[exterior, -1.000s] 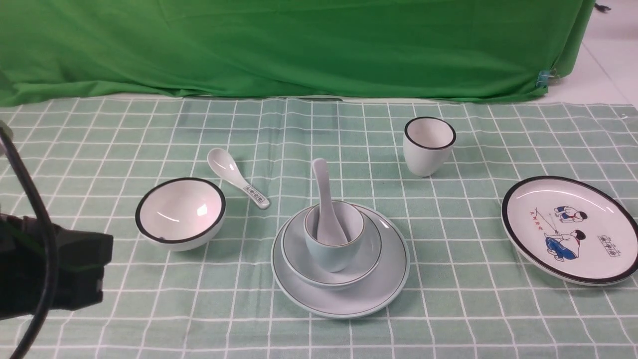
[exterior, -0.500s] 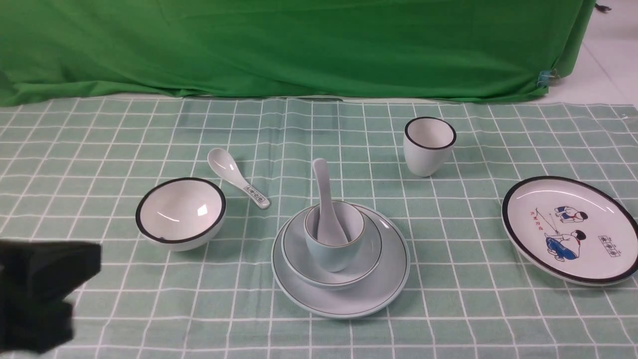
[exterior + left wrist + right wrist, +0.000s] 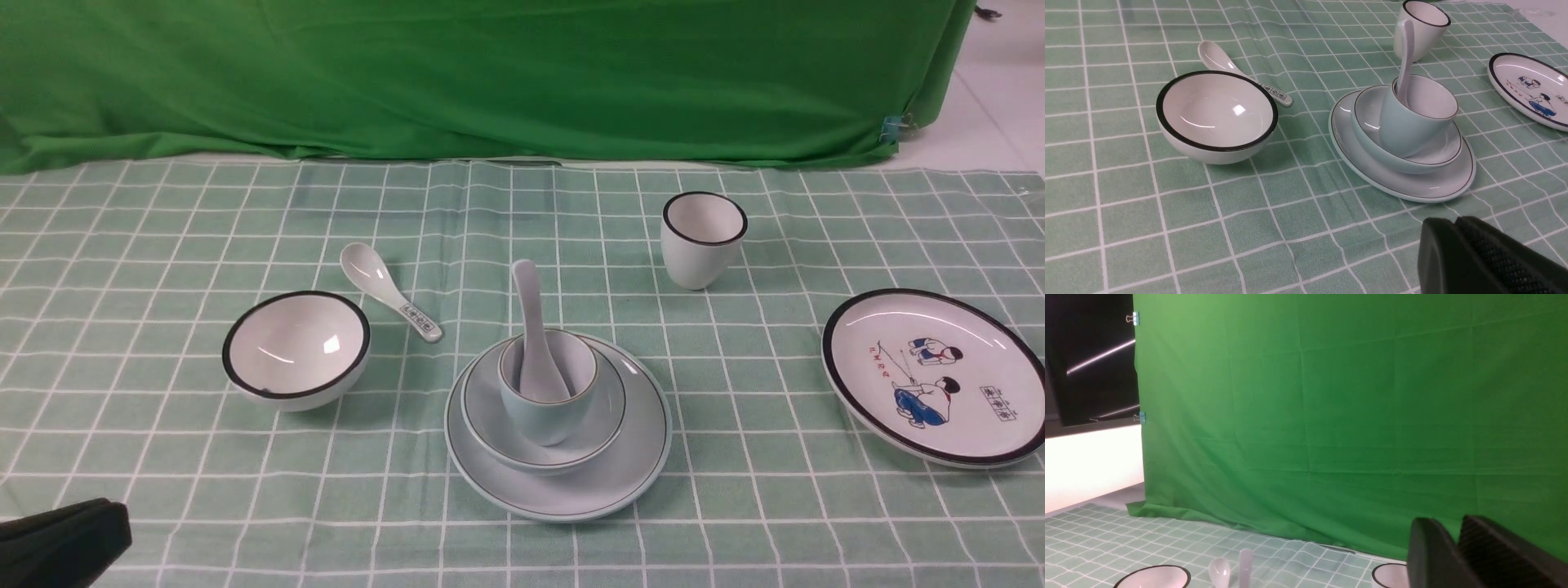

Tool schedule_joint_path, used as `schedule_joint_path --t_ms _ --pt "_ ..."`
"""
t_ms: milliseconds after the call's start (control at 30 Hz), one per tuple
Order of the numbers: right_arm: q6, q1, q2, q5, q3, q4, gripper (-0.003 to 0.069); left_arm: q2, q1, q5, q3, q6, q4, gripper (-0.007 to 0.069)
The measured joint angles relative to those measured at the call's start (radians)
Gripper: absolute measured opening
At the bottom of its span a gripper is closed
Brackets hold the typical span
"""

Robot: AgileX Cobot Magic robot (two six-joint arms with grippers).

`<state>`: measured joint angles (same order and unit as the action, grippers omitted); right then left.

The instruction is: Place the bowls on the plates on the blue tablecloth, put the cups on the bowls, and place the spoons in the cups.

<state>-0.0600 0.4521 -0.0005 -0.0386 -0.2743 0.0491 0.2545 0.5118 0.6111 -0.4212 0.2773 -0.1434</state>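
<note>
On the blue tablecloth (image 3: pixel 735 506) the pale blue plate (image 3: pixel 571 492) carries the pale blue bowl (image 3: pixel 608 408), with the pale blue cup (image 3: pixel 539 415) in it and a plain spoon (image 3: pixel 529 310) standing in the cup. The white bowl (image 3: pixel 295 349) sits alone at the left, and the patterned spoon (image 3: pixel 392 296) lies behind it. The white cup (image 3: pixel 702 237) stands far right of centre, and the cartoon plate (image 3: pixel 935 327) is bare. My left gripper (image 3: pixel 65 539) (image 3: pixel 1455 222) is shut and empty, well above the table at the near left. My right gripper (image 3: pixel 1455 528) is raised, open a little, holding nothing.
The bright green backdrop (image 3: pixel 490 73) hangs along the far edge of the cloth. White floor (image 3: pixel 996 98) shows past the table's right back corner. In the right wrist view a dark window (image 3: pixel 1090 355) sits beside the backdrop.
My left arm has drawn back and sunk towards the near left corner of the front view, so only its tip shows. The dishes have not moved.
</note>
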Motion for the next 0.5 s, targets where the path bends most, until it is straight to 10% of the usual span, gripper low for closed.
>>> schedule_joint_path --t_ms 500 --pt "0.000 0.000 0.000 0.000 0.000 0.000 0.0176 -0.106 -0.181 -0.360 0.114 -0.296 0.158 0.0013"
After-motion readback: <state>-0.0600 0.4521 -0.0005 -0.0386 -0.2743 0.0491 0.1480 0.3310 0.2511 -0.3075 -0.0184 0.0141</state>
